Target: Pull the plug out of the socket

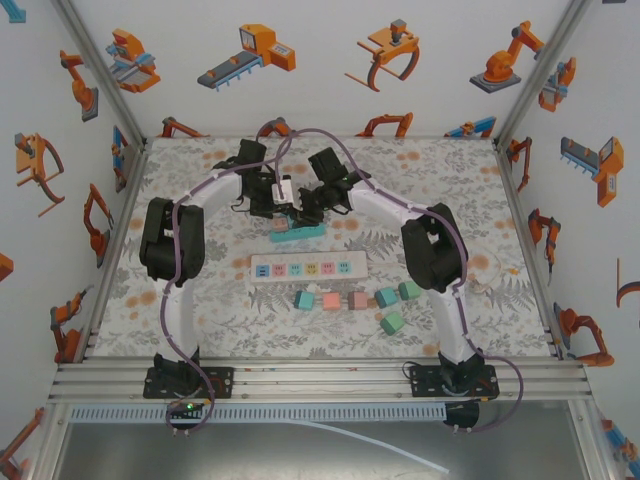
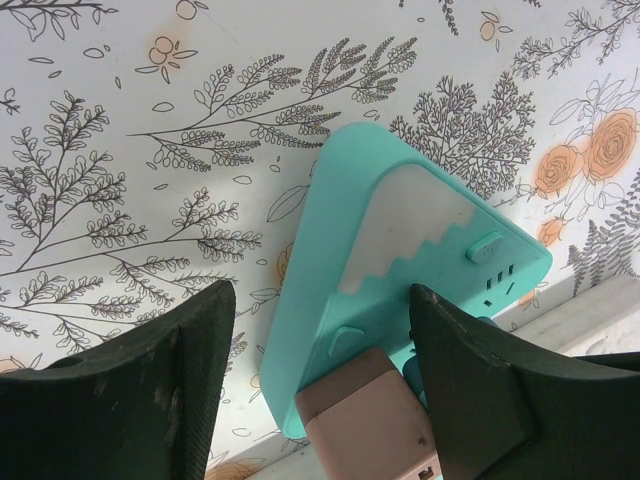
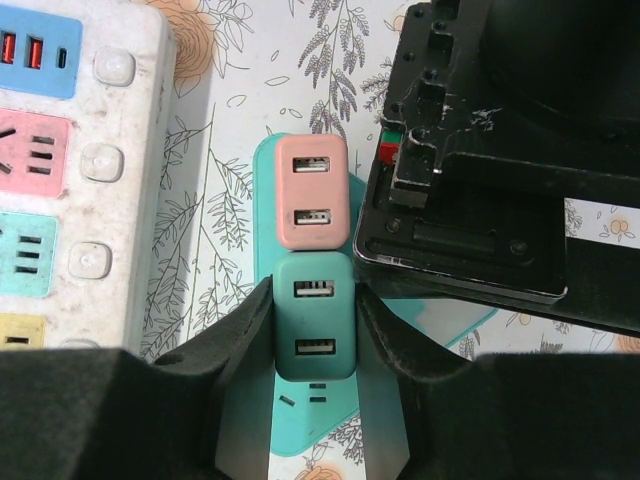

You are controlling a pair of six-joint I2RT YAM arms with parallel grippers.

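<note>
The worktop (image 1: 200,320) wears a flowered cloth. Both arms bend in over its middle, the left arm (image 1: 178,240) and the right arm (image 1: 430,250) meeting tip to tip, so the two sets of jaws hang just beside each other above one spot.

A white power strip (image 1: 310,267) lies flat on the near side of both jaws. In the right wrist view it sits off to the left of the right jaws, apart from them.

Directly under the jaws lies a teal socket block (image 2: 330,230), a wedge shape with a pale panel on its top face. Two chargers stand on it, touching end to end, each showing two USB ports.

The right jaws are pressed in on the teal plug (image 3: 315,320), one pad against each of its sides, and it sits on the block. The pink plug (image 3: 312,190) stands just beyond those jaws' tips, not gripped by them.

The left jaws are spread, straddling the near end of the block. The pink plug sits between them, right against one finger (image 2: 480,390), with a clear gap to the other finger (image 2: 150,400).

Six loose plugs (image 1: 358,300), teal, pink and green, lie near the strip, on the side away from the jaws and well apart from them.
</note>
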